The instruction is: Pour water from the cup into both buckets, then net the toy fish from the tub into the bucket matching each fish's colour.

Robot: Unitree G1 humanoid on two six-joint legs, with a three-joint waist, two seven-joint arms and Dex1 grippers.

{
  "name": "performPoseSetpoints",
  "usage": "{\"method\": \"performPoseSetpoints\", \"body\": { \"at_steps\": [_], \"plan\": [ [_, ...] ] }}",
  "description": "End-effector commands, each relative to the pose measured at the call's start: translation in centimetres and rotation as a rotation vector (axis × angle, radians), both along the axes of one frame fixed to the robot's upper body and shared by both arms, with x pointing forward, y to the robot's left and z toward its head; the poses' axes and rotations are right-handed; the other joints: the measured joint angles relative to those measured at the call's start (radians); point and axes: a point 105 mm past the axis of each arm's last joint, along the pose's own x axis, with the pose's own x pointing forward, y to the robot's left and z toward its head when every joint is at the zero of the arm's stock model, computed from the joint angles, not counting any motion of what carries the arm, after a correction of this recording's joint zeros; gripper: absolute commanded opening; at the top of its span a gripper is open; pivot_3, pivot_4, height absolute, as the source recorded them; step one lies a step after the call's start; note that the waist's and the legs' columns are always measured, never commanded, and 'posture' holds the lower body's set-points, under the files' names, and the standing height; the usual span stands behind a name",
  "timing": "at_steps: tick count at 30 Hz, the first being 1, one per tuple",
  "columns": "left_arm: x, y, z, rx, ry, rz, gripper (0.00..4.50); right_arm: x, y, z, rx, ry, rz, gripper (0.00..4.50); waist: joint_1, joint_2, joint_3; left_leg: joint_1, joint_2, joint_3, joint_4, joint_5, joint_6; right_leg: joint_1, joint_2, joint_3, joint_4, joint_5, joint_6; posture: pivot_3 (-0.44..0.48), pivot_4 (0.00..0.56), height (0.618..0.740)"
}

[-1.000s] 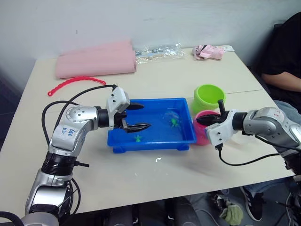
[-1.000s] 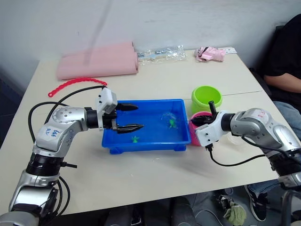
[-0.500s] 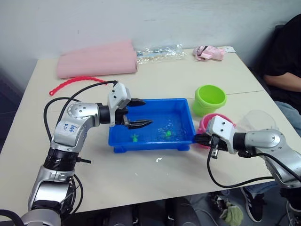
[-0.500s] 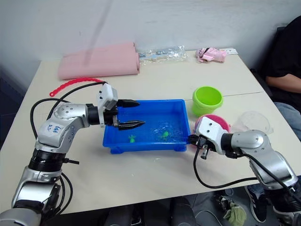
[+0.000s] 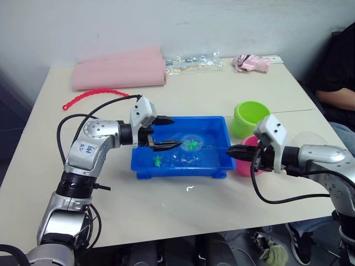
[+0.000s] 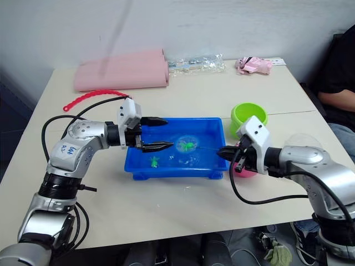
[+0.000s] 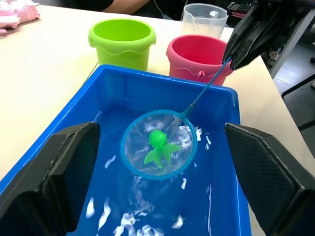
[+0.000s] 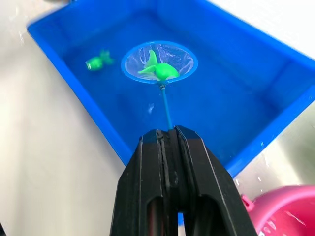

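Right gripper (image 6: 226, 153) is clamped on the handle of the net (image 7: 158, 143), fingers pressed together around the thin shaft just outside the near-right end of the tub (image 5: 217, 123). The handle runs from that gripper toward the robot's left, along the tub's long axis, and the net ring hangs over the middle of the tub with one green fish (image 8: 158, 69) lying in the mesh. A second green fish (image 6: 153, 162) lies in the water nearer the left end.

Left gripper (image 5: 161, 136) hovers over the left end of the tub with its fingers spread and nothing between them.

The green bucket (image 5: 248, 117) stands behind the pink bucket (image 7: 197, 54), both just off the tub's right end, on the right arm's side. The cup (image 7: 204, 17) stands beyond them.

Judged next step: carry the netted fish to the green bucket. The ring lies well left of that bucket, so the move is a withdrawal rightward and back, passing the pink bucket.
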Motion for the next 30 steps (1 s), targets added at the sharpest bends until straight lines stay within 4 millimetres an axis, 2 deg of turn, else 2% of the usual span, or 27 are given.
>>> {"method": "performPoseSetpoints", "body": {
  "at_steps": [1, 7, 12, 16, 19, 23, 27, 30],
  "plan": [
    [-0.1, -0.9, 2.7, -0.099, -0.031, -0.036, 4.40, -0.4, -1.6, 3.4, -0.006, -0.129, -0.074, 0.00, 0.005, 0.000, 0.000, 0.000, 0.000, 0.000, 0.000, 0.000, 0.000, 0.000, 0.000, 0.000, 0.000, 0.000, 0.000, 0.000, 0.150, 0.738],
    [-0.2, -2.7, 4.3, -0.177, -0.033, -0.097, 4.40, -0.2, -6.0, 7.1, -0.095, -0.260, -0.247, 0.00, 0.007, 0.000, 0.000, 0.000, -0.001, 0.000, -0.001, 0.000, 0.000, 0.000, 0.001, 0.000, -0.001, 0.000, 0.000, 0.000, 0.150, 0.738],
    [0.0, -3.5, 4.8, -0.192, -0.054, -0.112, 4.40, 1.3, -9.3, 7.7, -0.308, -0.369, -0.366, 0.00, 0.004, 0.000, 0.000, 0.000, -0.002, 0.001, -0.001, 0.000, 0.000, 0.000, 0.001, 0.001, -0.005, 0.000, 0.000, 0.000, 0.150, 0.738],
    [0.2, -3.6, 4.8, -0.182, -0.068, -0.117, 4.40, 3.0, -11.2, 7.6, -0.593, -0.519, -0.371, 0.00, -0.004, 0.000, 0.000, 0.000, -0.002, 0.003, -0.001, 0.000, 0.000, 0.000, 0.002, 0.001, -0.006, 0.000, 0.000, 0.000, 0.150, 0.738],
    [0.3, -3.5, 4.9, -0.172, -0.083, -0.113, 4.40, 4.2, -11.7, 7.7, -0.932, -0.724, -0.258, 0.00, -0.011, 0.000, 0.000, 0.000, -0.002, 0.004, -0.002, 0.000, 0.000, 0.000, 0.002, 0.001, -0.006, 0.000, 0.001, 0.000, 0.150, 0.738],
    [0.2, -3.4, 4.9, -0.167, -0.089, -0.111, 4.40, 4.9, -11.5, 6.5, -1.432, -0.996, 0.066, 0.00, -0.017, 0.000, 0.000, 0.001, 0.000, 0.007, -0.002, 0.000, 0.000, -0.002, 0.002, 0.002, -0.006, 0.000, 0.001, 0.000, 0.150, 0.738],
    [0.2, -3.2, 4.9, -0.162, -0.092, -0.107, 4.40, 5.1, -11.3, 6.1, -1.582, -1.128, 0.245, 0.00, -0.027, 0.000, 0.000, 0.001, 0.002, 0.007, -0.003, 0.000, -0.001, -0.004, 0.001, 0.004, -0.004, 0.000, 0.001, 0.000, 0.150, 0.738],
    [0.2, -2.9, 4.9, -0.153, -0.094, -0.099, 4.40, 4.9, -10.9, 6.9, -1.623, -1.212, 0.306, 0.00, -0.034, 0.000, 0.000, 0.000, 0.002, 0.007, -0.003, 0.001, -0.001, -0.004, 0.001, 0.004, -0.003, 0.000, 0.001, 0.000, 0.150, 0.738]
  ]
}}
